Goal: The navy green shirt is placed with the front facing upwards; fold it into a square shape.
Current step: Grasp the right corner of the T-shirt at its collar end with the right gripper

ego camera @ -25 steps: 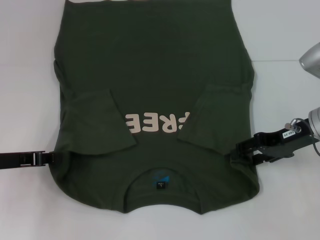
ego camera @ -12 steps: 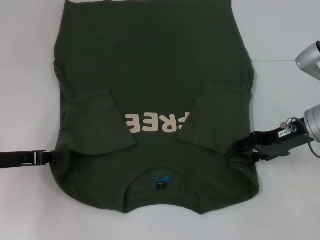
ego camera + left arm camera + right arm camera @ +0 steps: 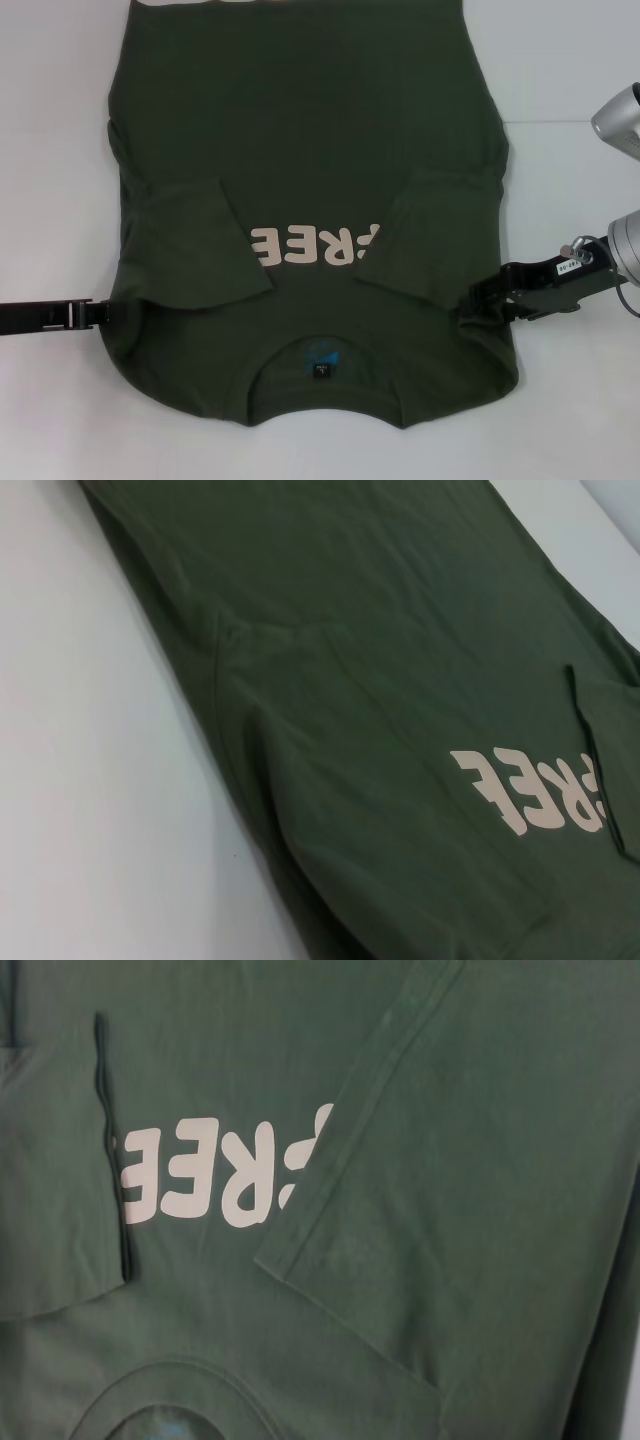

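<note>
A: Two sleeves are in already. The navy green shirt (image 3: 310, 215) lies flat, front up, on the white table (image 3: 50, 150), collar (image 3: 318, 375) nearest me, hem at the far edge. The left sleeve (image 3: 200, 245) and the right sleeve (image 3: 425, 235) are both folded inward over the chest, each covering an end of the cream print (image 3: 312, 245).

B: Why both arms at the shoulders?

A: I judge it as prep for the lengthwise fold. Sleeves in gives a rough rectangle; pinching both near corners at once lets me carry the collar end toward the hem w/o skewing it.

B: Grip state?

A: My left gripper (image 3: 100, 312) comes in low from the side, tips touching the shirt edge at shoulder level. Can't tell whether those fingers are spread or pinching; the tips merge w/ the dark fabric. My right gripper (image 3: 478, 296) sits at the opposite shoulder edge, tips over the cloth. Same there, can't tell. The wrist views show only fabric and print, no fingers.

B: Risk?

A: My guess: soft cotton, so a thin or one-layer pinch may slip on lift, and the folded sleeves could slide out. The near right corner (image 3: 495, 370) is already a bit rumpled. Lift both sides level, approx same height.
</note>
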Tool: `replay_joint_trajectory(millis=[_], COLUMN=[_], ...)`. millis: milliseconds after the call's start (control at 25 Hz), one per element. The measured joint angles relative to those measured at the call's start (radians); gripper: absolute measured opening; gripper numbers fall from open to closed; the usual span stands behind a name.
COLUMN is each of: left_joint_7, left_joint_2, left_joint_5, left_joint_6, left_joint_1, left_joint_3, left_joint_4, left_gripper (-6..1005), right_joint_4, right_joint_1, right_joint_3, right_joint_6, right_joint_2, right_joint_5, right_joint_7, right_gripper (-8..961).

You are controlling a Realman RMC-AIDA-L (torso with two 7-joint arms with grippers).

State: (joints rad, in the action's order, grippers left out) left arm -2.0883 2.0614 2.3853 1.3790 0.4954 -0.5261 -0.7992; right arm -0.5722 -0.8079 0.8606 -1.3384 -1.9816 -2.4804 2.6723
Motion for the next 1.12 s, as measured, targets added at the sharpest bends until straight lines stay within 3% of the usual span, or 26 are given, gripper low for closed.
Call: replay_joint_trajectory(millis=[280,960,1120], left_joint_7=[0.004,0.008,0.008], left_joint_2=[0.0,0.003,0.003], left_joint_5=[0.0,-0.008,-0.009], left_joint_6=[0.0,0.0,0.0], left_joint_1=[0.0,0.0,-0.002], left_joint_3=[0.0,0.0,0.0], left_joint_4=[0.0,0.0,0.0], left_gripper=[56,54,54], right_joint_4=[0.0,-0.009,-0.011], right_joint_1=[-0.004,0.001,0.003], right_joint_3=[0.0,-0.003,-0.001], right_joint_6=[0.003,0.022,0.024], right_joint_2=[-0.003,-0.01,-0.011], right_joint_5=[0.0,0.003,0.002], right_joint_7=[0.0,-0.008,-0.012], right_gripper=[537,503,322])
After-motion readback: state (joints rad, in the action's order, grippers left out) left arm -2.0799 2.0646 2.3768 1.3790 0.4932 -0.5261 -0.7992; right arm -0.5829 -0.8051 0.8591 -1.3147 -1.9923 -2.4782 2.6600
